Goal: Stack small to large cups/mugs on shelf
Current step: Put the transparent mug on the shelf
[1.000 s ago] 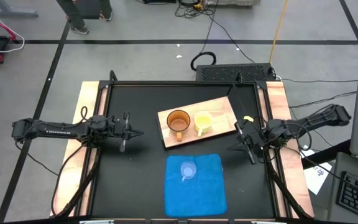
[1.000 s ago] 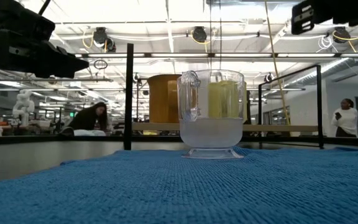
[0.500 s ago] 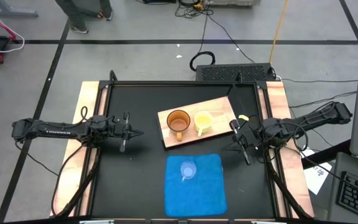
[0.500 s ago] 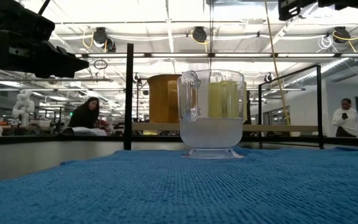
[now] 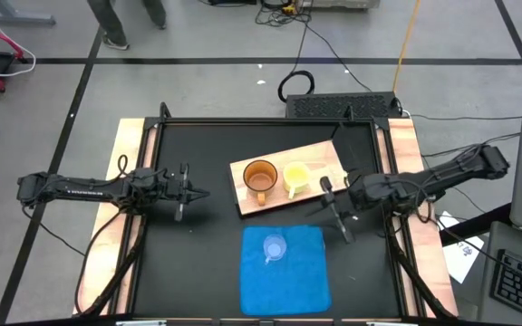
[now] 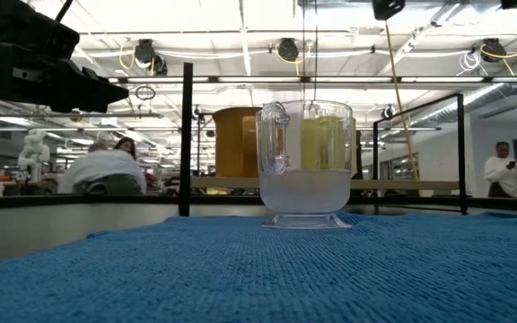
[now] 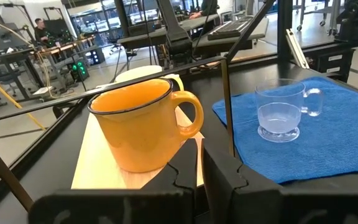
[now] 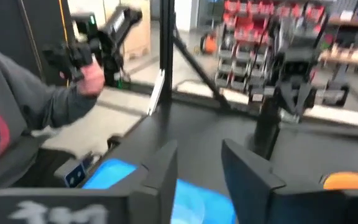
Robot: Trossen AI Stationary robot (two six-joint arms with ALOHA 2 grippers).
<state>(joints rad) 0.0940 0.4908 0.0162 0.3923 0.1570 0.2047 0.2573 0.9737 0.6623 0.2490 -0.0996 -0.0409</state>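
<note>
Beside the right hand (image 5: 335, 209), seemingly apart, sits the yellow mug (image 5: 296, 177).

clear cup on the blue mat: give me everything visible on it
The clear cup is a small see-through vessel, glass or plastic by its look, with a loop handle on one side and a flared foot. Its lower part looks frosted or cloudy; whether anything is in it is unclear. It stands upright on the blue mat, near the mat's edge toward the wooden board. Nothing else touches it; both grippers are clear of it.
</note>
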